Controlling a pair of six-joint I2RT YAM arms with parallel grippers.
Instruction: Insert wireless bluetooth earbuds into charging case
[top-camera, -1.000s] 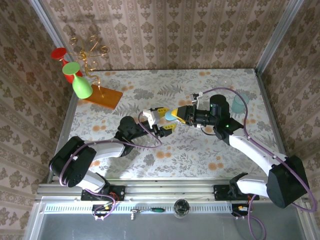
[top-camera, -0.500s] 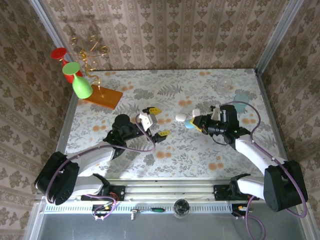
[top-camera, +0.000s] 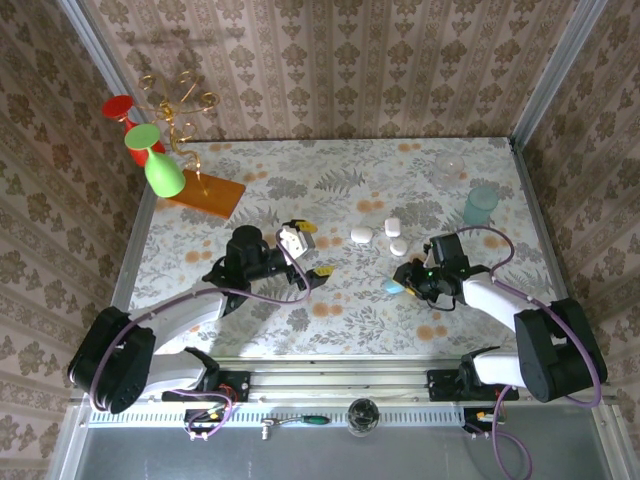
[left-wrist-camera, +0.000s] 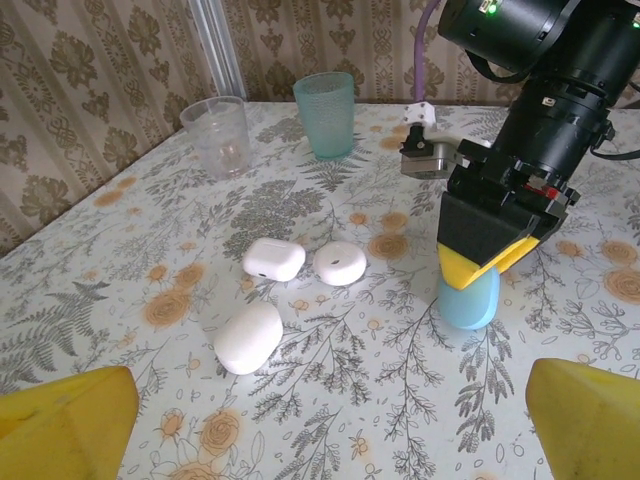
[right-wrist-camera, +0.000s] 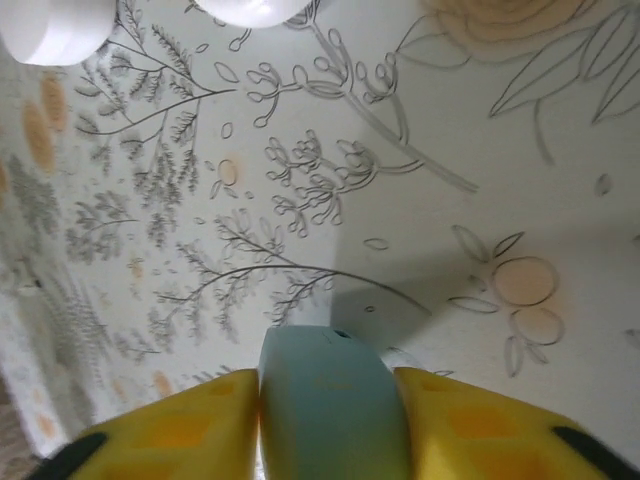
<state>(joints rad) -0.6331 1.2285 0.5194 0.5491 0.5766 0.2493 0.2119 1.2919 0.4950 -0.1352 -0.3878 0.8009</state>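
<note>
Near the middle of the flowered table (top-camera: 350, 322), a little right of centre, you have the charging case (top-camera: 393, 226) lying flat: a small white box with rounded corners. A round white disc (top-camera: 398, 246) sits just beside it on the near side. A white egg-shaped piece (top-camera: 361, 235) lies close by on its left. The three are grouped together but do not touch. From your left wrist camera, the case is the middle piece of the group from left to right.

Your right gripper (right-wrist-camera: 325, 388) is opening around a light-blue capsule (left-wrist-camera: 468, 300), with the yellow pads (right-wrist-camera: 190, 430) on both sides of its upper part. The capsule stands upright with its lower end down at the tabletop. It is nearer to you than the white pieces and apart from the case.

Your left gripper (top-camera: 313, 246) hangs over the table to the left of the white pieces. Its jaws are spread wide with nothing between them, and it points toward the group.

Toward the far right of the table, a teal cup (top-camera: 480, 205) and a clear cup (top-camera: 450, 168) stand upright. At the far left, a wire stand (top-camera: 180, 100) on an orange base (top-camera: 205, 190) carries a green glass (top-camera: 160, 165) and a red glass (top-camera: 120, 105).
</note>
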